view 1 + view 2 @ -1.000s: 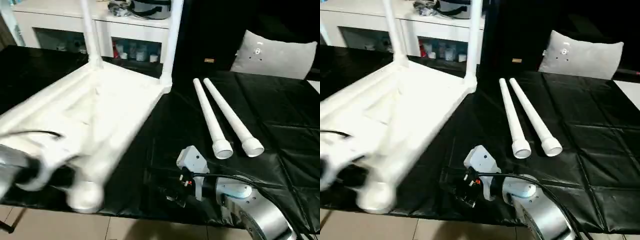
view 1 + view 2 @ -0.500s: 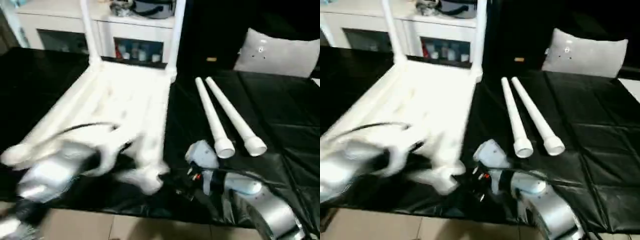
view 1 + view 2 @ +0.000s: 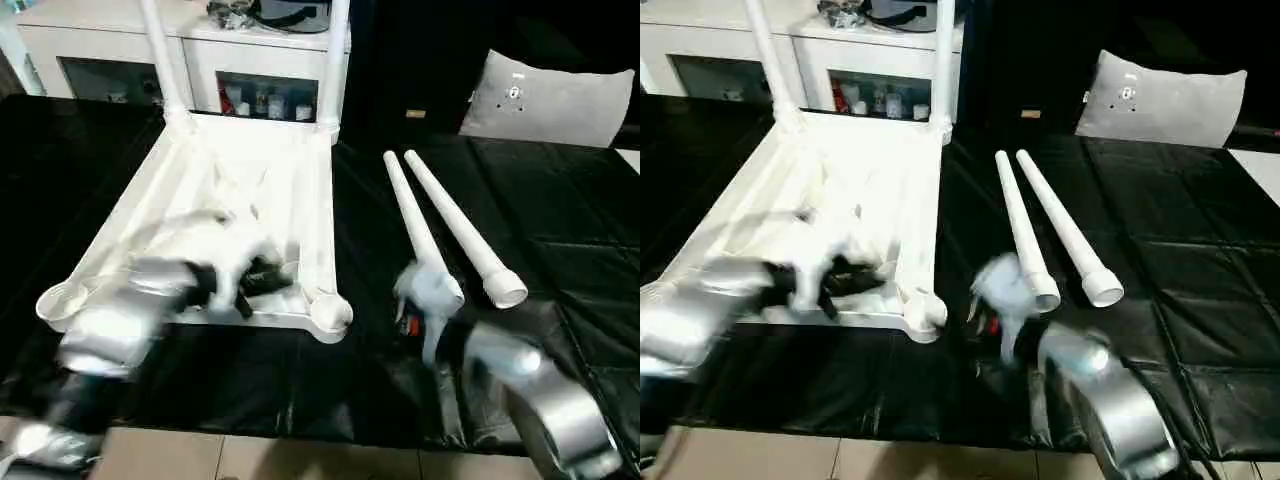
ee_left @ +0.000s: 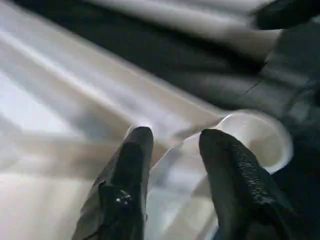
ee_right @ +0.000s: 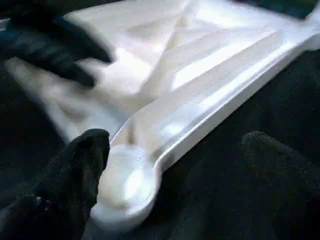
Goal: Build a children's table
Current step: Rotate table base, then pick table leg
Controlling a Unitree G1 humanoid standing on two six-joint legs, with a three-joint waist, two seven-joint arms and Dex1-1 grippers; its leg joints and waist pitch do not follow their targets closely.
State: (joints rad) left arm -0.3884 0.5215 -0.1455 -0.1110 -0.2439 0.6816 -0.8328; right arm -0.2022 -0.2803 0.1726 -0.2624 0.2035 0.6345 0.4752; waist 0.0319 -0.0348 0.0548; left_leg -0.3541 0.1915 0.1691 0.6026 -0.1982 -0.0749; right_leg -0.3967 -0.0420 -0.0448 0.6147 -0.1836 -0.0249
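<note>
Trouble likeliest at the white plastic tabletop (image 3: 250, 200), upside down on the black table (image 3: 560, 220): the partly spread left claw (image 4: 170, 145), jaws straddling its rim, could shove it, while the wide-open, empty right claw (image 5: 175, 165) hovers by a corner socket (image 3: 330, 312).

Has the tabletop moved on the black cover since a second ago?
Yes. The tabletop has swung round: its near corner socket has come nearer to the two loose legs, which kept their place.
</note>
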